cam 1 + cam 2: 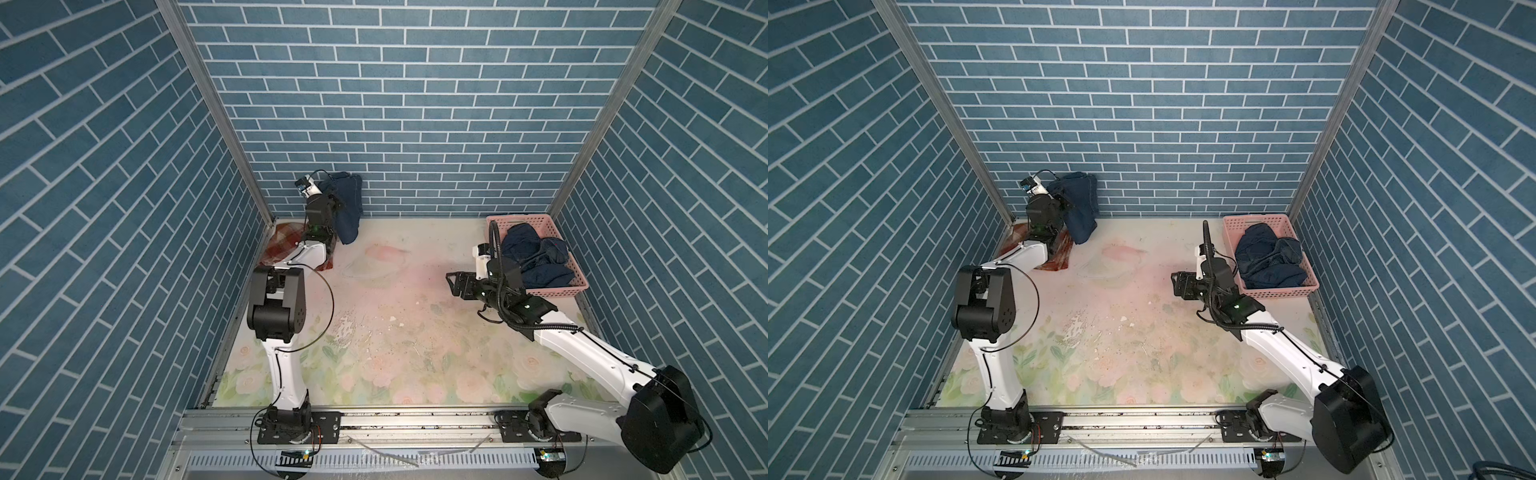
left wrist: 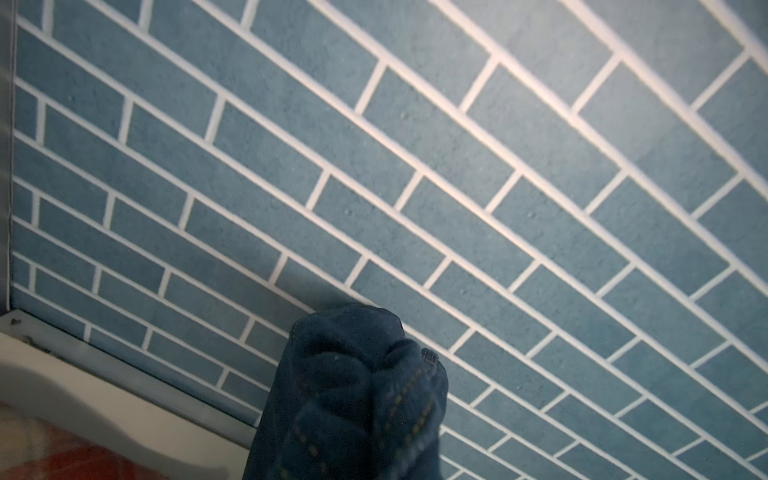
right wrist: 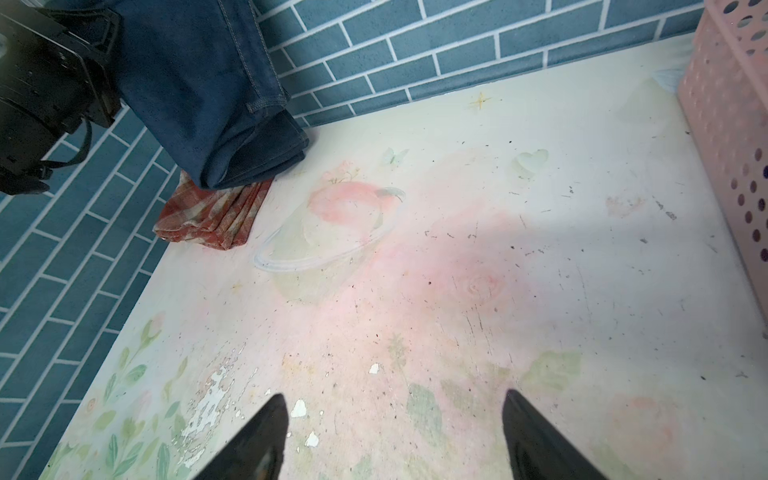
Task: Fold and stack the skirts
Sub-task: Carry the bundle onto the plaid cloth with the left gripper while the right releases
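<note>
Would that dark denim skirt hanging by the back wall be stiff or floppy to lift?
Probably floppy: the denim skirt hangs limp from one pinched spot. Likely fairly heavy: it drapes straight down in thick layers.

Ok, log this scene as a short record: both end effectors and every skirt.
left end effector: shut on folded denim skirt, raised at the far-left corner
right end effector: open, empty, beside the pink basket
plaid skirt: folded, on the table
held skirt's lower end: at the plaid skirt; contact unclear
basket contents: one crumpled denim skirt
</note>
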